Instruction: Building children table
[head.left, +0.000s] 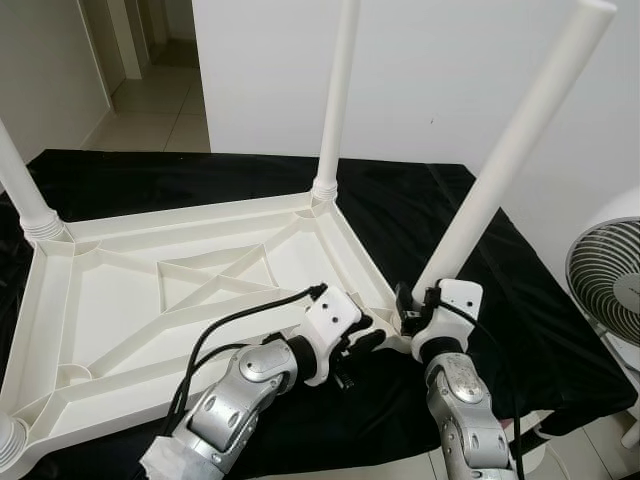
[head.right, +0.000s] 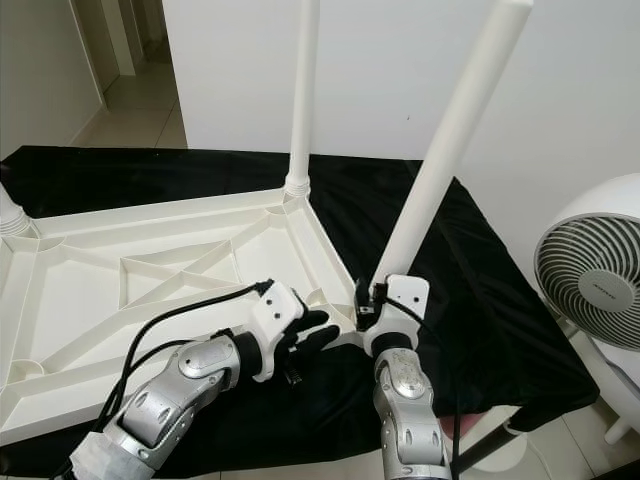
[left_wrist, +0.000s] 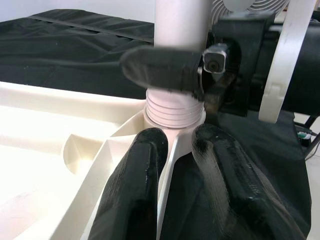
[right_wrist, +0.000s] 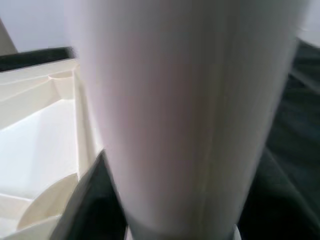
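Left eye view: a white plastic children's table (head.left: 180, 290) lies upside down on a black cloth (head.left: 480, 300), its ribbed underside facing up. Smooth round legs stand at its corners; the far leg (head.left: 337, 100) rises upright, and the near leg (head.left: 510, 160) leans away from the table at the corner closest to the robot. The right gripper (head.left: 415, 305) sits at the base of that near leg, its jaws closed around the leg. The left gripper (head.left: 355, 345) rests against the table's rim just beside the same corner. The cloth's edge drops off well beyond that corner, and a white fan (head.left: 605, 275) stands on the floor near it.

Right eye view: open cloth lies between the near leg and the fan.

Left wrist view: the left fingers (left_wrist: 140, 195) lie narrowly apart astride the table's thin rim, below the leg's ridged collar (left_wrist: 175, 107).

Right wrist view: the smooth leg (right_wrist: 185, 100) is close and blurred.
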